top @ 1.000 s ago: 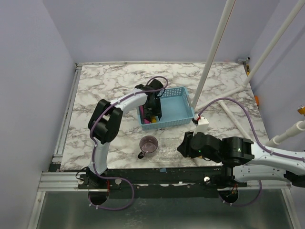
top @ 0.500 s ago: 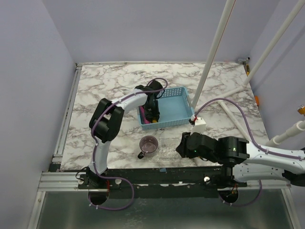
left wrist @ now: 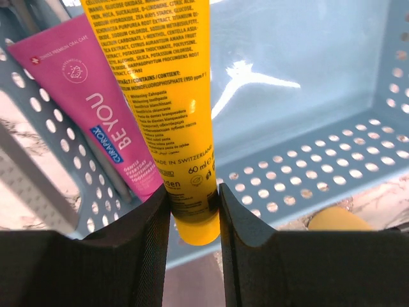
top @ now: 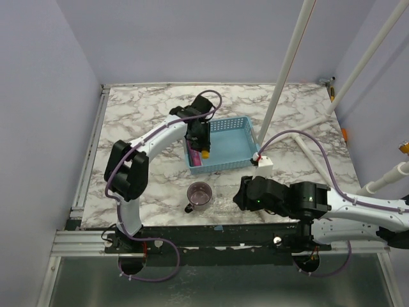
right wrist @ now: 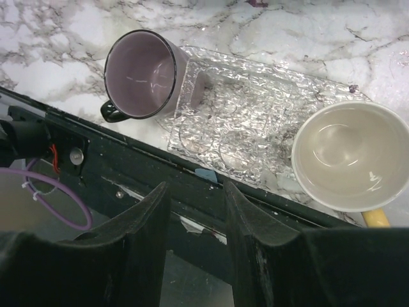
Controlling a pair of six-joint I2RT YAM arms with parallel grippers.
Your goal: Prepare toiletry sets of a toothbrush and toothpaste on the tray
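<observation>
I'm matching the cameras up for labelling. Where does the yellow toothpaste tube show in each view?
Top external: the yellow tube hangs from the left gripper over the left end of the blue basket.
Left wrist: centre, from the top edge down between the fingers, beside the pink tube.
Right wrist: not in it.
Shared landmark: the blue basket, behind the tube in the left wrist view.
</observation>
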